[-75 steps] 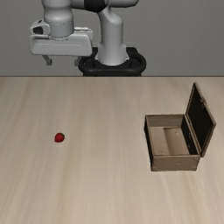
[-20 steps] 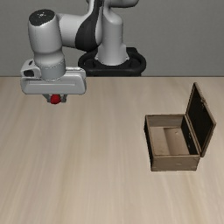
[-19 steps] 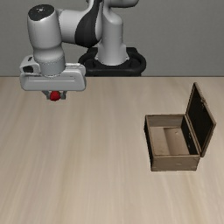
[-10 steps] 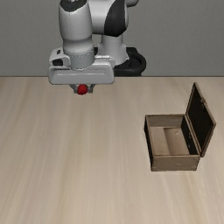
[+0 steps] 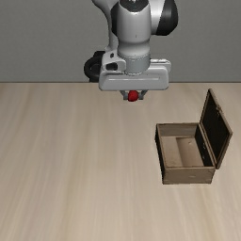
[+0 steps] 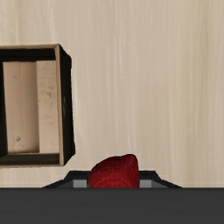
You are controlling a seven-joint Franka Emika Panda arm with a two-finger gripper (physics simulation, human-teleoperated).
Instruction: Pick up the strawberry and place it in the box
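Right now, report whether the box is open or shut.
Open. The box has its lid standing raised along one side, and its inside lies exposed from above.

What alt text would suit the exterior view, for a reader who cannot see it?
The gripper holds the strawberry in the air above the table, not yet over the box, which sits toward the exterior view's right. The box is open, its lid raised, and its inside looks empty.

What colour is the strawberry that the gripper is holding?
Red. The strawberry shows best in the wrist view, close up.
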